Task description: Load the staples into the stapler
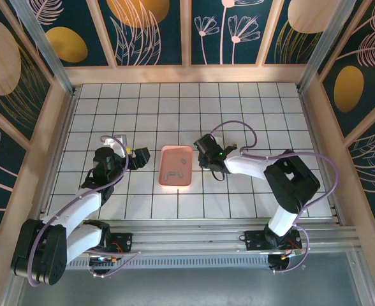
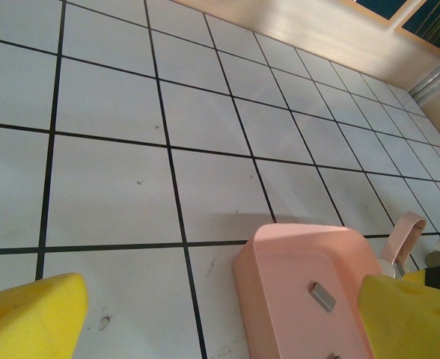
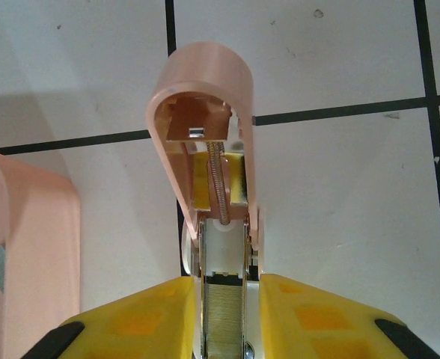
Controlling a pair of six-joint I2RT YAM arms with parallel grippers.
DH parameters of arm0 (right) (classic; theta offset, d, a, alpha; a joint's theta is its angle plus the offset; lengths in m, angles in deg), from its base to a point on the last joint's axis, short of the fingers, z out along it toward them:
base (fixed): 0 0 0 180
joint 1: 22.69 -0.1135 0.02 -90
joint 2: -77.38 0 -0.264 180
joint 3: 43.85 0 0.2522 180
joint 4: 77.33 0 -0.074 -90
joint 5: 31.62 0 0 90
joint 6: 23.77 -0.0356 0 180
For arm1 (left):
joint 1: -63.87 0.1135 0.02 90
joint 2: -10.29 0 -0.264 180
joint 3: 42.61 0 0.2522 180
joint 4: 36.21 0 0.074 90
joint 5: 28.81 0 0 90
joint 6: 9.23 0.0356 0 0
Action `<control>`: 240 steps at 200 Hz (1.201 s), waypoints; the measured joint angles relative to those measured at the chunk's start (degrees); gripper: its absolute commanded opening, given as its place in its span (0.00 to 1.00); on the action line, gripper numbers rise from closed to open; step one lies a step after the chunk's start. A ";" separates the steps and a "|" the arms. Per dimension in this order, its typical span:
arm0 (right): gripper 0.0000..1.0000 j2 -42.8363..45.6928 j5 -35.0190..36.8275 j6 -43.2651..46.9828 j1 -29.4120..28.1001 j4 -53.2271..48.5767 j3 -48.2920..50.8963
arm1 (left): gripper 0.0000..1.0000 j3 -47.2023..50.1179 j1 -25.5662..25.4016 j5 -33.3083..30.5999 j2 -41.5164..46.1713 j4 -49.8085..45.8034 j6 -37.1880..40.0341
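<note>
Held by the right gripper (image 3: 224, 329) is a small pink plastic stapler (image 3: 205, 82), whose base is pinched between the yellow padded fingers from either side. The stapler's lid is swung up and back, so the metal channel and its spring are laid bare. The grip is judged to steady the body with the channel opened for loading. A finely ridged grey fill is seen in the channel between the fingers, and it is a strip of staples.

Across from it, the left gripper (image 2: 220, 303) is held spread wide with nothing between its fingers, just beside a shallow pink rectangular tray (image 2: 295, 235). It is judged to be poised for a pick. The staples (image 2: 322, 297), tiny grey metallic strips, are scattered loose on the tray floor.

The tray is set on a white tiled table (image 1: 111, 102) between the two grippers, with the stapler just off its right side. Its raised wall is judged the main hindrance, since the strips lie flat and low behind it.
</note>
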 measured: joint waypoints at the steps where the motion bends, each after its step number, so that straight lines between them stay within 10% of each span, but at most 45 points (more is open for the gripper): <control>1: 0.29 0.00 -0.02 -0.02 0.00 0.00 0.00 | 0.93 0.00 0.00 0.00 0.00 0.02 0.00; 240: 0.13 2.29 -13.31 -0.70 5.42 1.33 2.34 | 0.93 -0.44 0.00 0.09 0.00 0.00 0.00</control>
